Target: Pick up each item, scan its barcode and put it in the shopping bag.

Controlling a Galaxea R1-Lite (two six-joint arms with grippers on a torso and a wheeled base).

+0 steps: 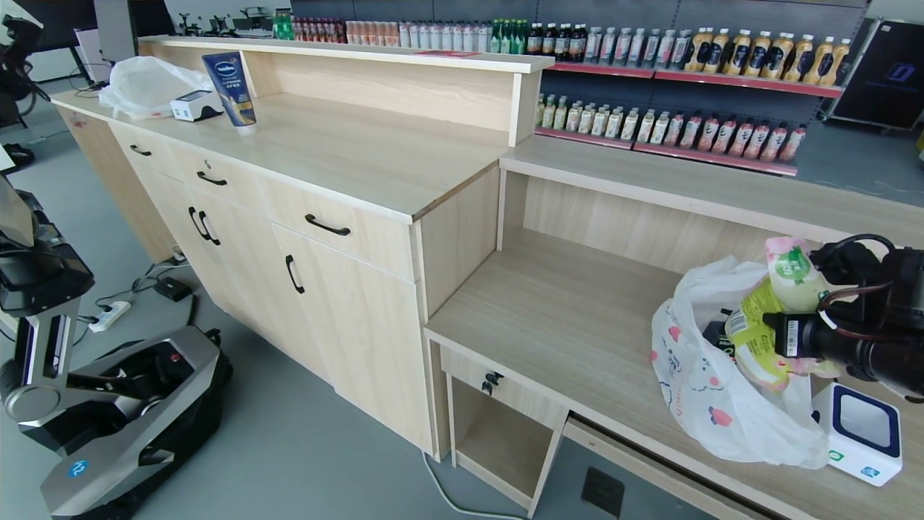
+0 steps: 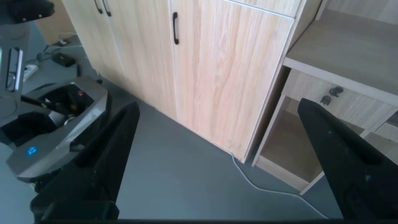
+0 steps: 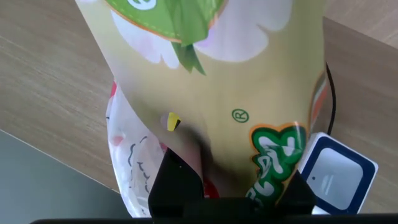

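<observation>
My right gripper (image 1: pixel 778 338) is shut on a green, yellow and pink snack pouch (image 1: pixel 776 296), holding it just over the mouth of the white printed shopping bag (image 1: pixel 711 404) on the low counter. In the right wrist view the pouch (image 3: pixel 217 93) hangs between the fingers (image 3: pixel 177 186) above the bag (image 3: pixel 127 155). The white scanner with a blue-framed window (image 1: pixel 863 433) stands on the counter beside the bag, close under the right arm. My left gripper (image 2: pixel 224 155) is open and holds nothing, high over the grey floor in front of the cabinet doors.
A blue tube (image 1: pixel 231 87) stands on the high counter (image 1: pixel 361 152) at the far left, next to a white plastic bag (image 1: pixel 144 87) and a small white device (image 1: pixel 195 107). Shelves of bottles (image 1: pixel 650 87) line the back. The low counter (image 1: pixel 548 310) has free room left of the bag.
</observation>
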